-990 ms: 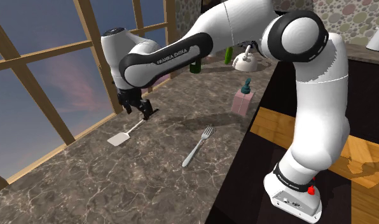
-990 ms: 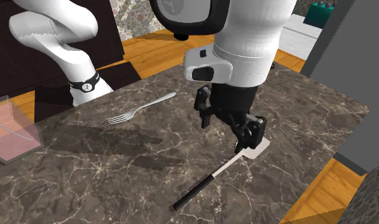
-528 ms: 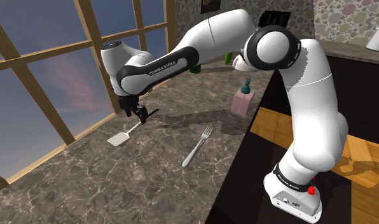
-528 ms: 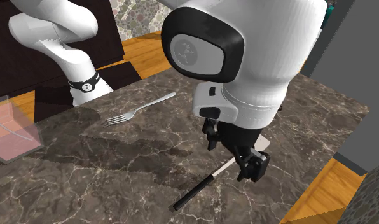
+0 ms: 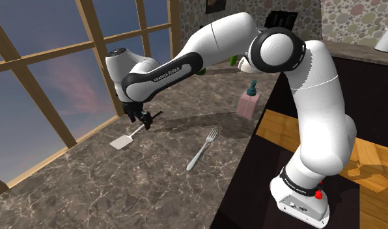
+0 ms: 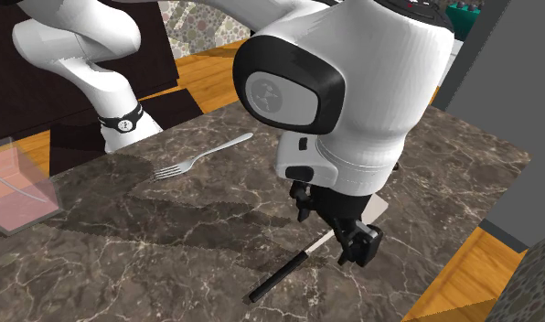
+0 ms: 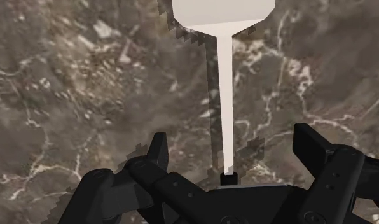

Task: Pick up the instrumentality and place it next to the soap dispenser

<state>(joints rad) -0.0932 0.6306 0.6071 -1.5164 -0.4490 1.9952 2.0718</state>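
Claw [image 7: 233, 145] hangs low over the counter [image 5: 153, 188] with its fingers spread, and we see the spatula [image 7: 225, 95] running between them without touching either. They straddle the thin white shaft just where it meets the black handle, and the white blade lies straight ahead of the claw. In the shoulder view the spatula's long axis runs from the handle at about 2 o'clock to the blade at about 8 o'clock, with the claw over the handle end of the shaft. We judge that the closing line crosses the shaft squarely, so the coming move is a short drop and a squeeze. From the claw, the fork [image 5: 202, 151] lies at 4 o'clock, apart. The dispenser [image 5: 249, 101] stands farther out at about 3 o'clock, well apart.
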